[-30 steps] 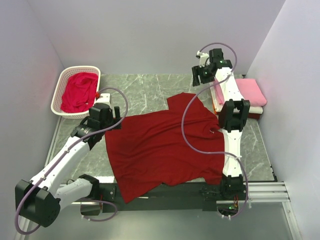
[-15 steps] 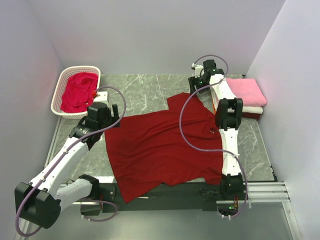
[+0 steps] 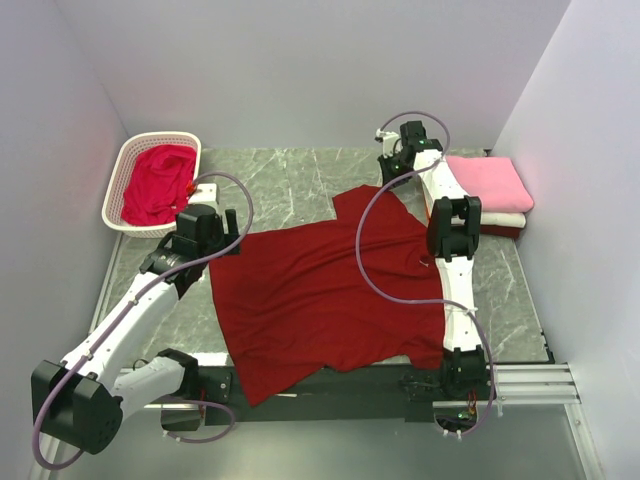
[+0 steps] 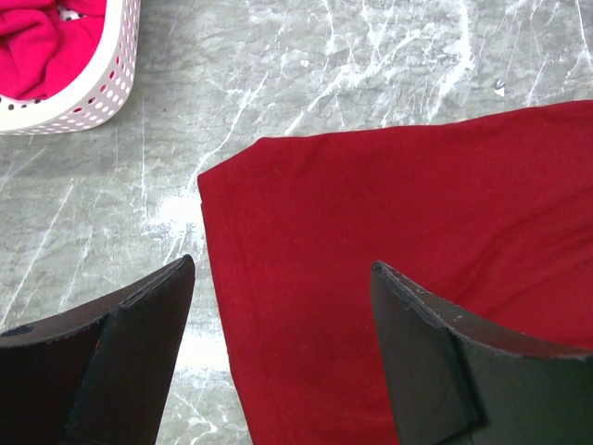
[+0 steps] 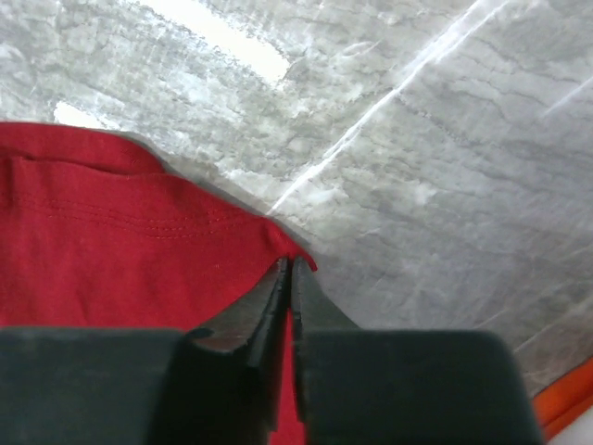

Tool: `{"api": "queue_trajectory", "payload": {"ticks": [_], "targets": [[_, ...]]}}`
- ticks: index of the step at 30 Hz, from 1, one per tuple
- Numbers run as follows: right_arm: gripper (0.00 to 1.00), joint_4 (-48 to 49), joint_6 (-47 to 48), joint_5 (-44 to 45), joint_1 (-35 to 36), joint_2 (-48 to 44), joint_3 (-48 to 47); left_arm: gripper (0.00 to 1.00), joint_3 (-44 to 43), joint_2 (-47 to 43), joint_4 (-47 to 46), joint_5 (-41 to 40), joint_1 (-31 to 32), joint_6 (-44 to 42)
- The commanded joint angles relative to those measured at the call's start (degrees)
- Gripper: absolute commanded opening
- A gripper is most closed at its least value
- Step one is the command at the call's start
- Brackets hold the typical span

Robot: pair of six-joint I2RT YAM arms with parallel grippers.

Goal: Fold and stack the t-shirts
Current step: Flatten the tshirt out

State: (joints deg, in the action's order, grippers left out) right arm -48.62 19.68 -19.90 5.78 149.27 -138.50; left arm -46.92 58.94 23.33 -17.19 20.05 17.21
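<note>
I have two grippers. My left gripper (image 4: 280, 269) is wide open and holds nothing. It hangs over the hem corner at about 10 o'clock on the dark red t-shirt (image 3: 320, 290). My right gripper (image 5: 288, 267) is squeezed shut, and I think it pinches the tip of a sleeve, at about 1 o'clock on the shirt, because red cloth shows right at my fingertips. The dark red t-shirt lies spread out in the middle of the marble table (image 3: 290, 175). It is mostly flat, with no fold in it yet. Its bottom edge hangs a little over the table edge at 6 o'clock. At 2 o'clock on the table a pink folded t-shirt (image 3: 490, 180) sits on top of a white folded t-shirt (image 3: 505, 220), so I think those two are done. At 10 o'clock a crimson t-shirt (image 3: 155, 185) lies bunched up in the white basket (image 3: 112, 192), not folded. So I think the job is about half done. The dark red shirt needs all its folds and then a trip to the pile. After that, the crimson one needs the same.
</note>
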Motion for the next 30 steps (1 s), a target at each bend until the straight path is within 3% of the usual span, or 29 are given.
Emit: {"api": "queue_trajectory", "payload": {"ticks": [1, 4, 11, 18, 19, 23, 26, 30], "targets": [[0.06, 1.5, 1.2, -0.6, 0.4, -4.7, 1.5, 0.82, 0.0, -0.3, -1.8, 0.8, -0.3, -0.7], [0.0, 2.8, 1.1, -0.7, 0.5, -9.2, 3.8, 0.82, -0.1, -0.3, -1.7, 1.0, -0.3, -0.6], [0.0, 4.7, 1.1, -4.6, 1.5, -20.6, 12.7, 0.81, 0.0, -0.6, -1.7, 1.7, -0.3, -0.4], [0.0, 2.1, 8.1, -9.4, 7.2, -31.6, 30.9, 0.81, 0.0, -1.0, -1.7, 2.6, -0.4, -0.3], [0.02, 0.5, 10.0, -9.6, 8.4, -32.1, 32.6, 0.81, 0.0, -1.1, -1.7, 2.6, -0.3, -0.3], [0.24, -6.0, 21.1, -9.9, 13.1, -35.8, 42.6, 0.81, 0.1, -1.5, -1.8, 3.0, -0.4, -0.4], [0.37, -4.5, 21.2, -9.8, 13.1, -38.9, 47.2, 0.81, 0.1, -1.5, -1.8, 3.2, -0.3, -0.4], [0.42, -1.9, 16.9, -9.0, 10.5, -39.5, 43.9, 0.81, 0.1, -1.5, -1.8, 3.2, -0.4, -0.4]]}}
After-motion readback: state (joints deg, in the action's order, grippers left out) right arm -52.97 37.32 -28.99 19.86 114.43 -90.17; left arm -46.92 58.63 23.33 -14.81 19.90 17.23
